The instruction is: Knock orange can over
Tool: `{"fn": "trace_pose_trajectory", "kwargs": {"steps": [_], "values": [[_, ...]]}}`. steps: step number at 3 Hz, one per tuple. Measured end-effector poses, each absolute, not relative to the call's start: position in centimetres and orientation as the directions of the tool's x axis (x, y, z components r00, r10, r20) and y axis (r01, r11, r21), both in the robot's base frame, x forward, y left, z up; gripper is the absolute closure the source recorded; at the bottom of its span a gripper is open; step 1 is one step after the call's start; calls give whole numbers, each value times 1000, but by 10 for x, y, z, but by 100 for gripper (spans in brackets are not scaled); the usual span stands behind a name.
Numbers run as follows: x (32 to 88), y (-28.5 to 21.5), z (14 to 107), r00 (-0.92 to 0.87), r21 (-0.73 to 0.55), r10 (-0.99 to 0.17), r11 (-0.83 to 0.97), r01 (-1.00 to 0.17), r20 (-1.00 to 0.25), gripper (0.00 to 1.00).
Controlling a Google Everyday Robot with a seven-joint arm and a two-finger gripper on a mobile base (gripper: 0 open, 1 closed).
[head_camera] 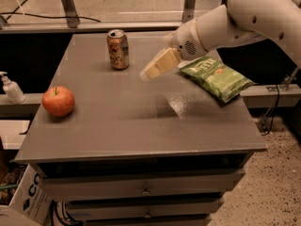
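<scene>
Standing upright, the orange can (117, 49) sits near the end effector (150, 73), untouched.

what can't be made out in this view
All camera view.
- Small orange-and-tan aluminium can: far side faces away, label text too small.
- Green crisp bag: top corner hidden under the white robot arm.
- Cream pincer, hovering right of the can: its arm is cut off by the right edge.

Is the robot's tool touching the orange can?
Apart. In the camera view, the tool hangs beside the orange can, with bare table showing between them.
</scene>
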State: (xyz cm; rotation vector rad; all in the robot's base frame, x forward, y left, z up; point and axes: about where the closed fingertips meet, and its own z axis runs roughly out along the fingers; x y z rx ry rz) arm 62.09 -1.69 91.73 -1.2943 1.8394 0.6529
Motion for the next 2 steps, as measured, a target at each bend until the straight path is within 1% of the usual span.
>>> {"fn": "trace_pose_trajectory", "kwargs": {"steps": [1,2], "values": [[621,-17,917,-179,-25,-537,350,-937,-825,0],[630,-13,916,-146,-66,-521,365,-929,-841,0]]}}
